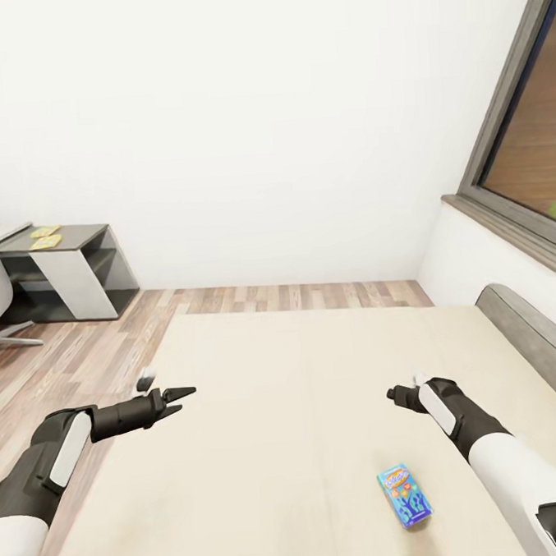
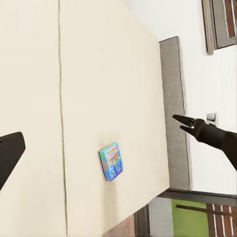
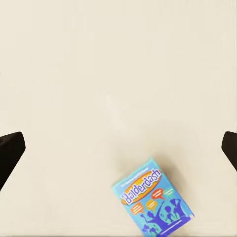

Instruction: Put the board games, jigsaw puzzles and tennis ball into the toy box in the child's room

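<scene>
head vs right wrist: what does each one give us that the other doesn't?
Head only: both arms over the bed, the left gripper, the desk at far left with two yellow puzzle boards on it, the wood floor, the window.
Right wrist only: the box's title, readable as "Balderdash".
Both: the blue game box lying flat on the cream bed.

The game box [image 1: 404, 496] on the cream bed [image 1: 286, 409] is blue with an orange title banner and dark blue cartoon figures; the floor [image 1: 85, 355] beside the bed is wood-plank.
</scene>
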